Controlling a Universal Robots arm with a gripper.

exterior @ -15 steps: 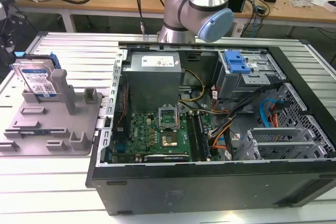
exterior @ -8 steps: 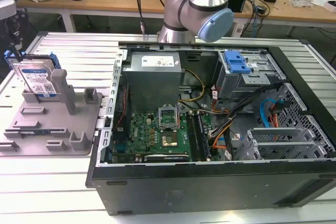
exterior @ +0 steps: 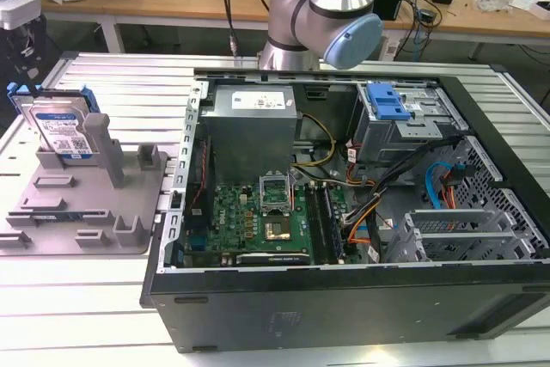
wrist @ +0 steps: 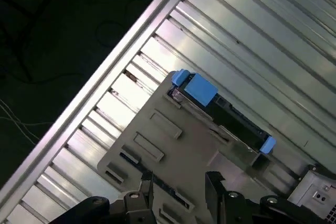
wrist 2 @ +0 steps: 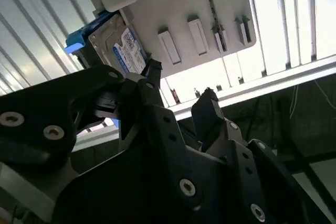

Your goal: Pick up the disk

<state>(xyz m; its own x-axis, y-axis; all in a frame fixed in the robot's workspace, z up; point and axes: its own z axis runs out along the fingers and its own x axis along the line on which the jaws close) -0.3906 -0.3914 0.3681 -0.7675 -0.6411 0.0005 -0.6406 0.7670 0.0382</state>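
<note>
Closest in both wrist views: gripper [wrist 2: 181, 86] [wrist: 179, 179], black, fingers [wrist 2: 211, 109] spread apart, nothing between them, nothing touched. The holder [wrist 2: 210, 3] [wrist: 178, 148]: a grey plastic plate with raised tabs and slots. Beyond the fingertips, at the holder's edge: disk [wrist 2: 122, 45] [wrist: 223, 111], standing on edge in a slot, silver body, white-and-blue label, blue bracket along its sides. Clear of the gripper, not yet grasped. Under the holder, table [wrist: 252, 35] of ribbed aluminium slats. Past the table's rim, dark floor [wrist: 52, 35].

In the exterior view, nearest: table [exterior: 86, 315] again, then case [exterior: 344, 307], black, lying open on its side on the slats. Inside it, green mainboard [exterior: 258, 221], grey power supply [exterior: 253, 126] behind that, coloured wiring [exterior: 365, 212] towards the exterior view's right. Just beside the case, on the exterior view's left, holder [exterior: 86, 212] lying flat on the table. At the holder's far corner, disk [exterior: 62, 131] upright between grey posts, label turned towards the camera, blue bracket showing at its edges. Behind the case, arm [exterior: 322, 15], silver with pale blue caps. Farthest back, cluttered wooden benches [exterior: 172, 2].
</note>
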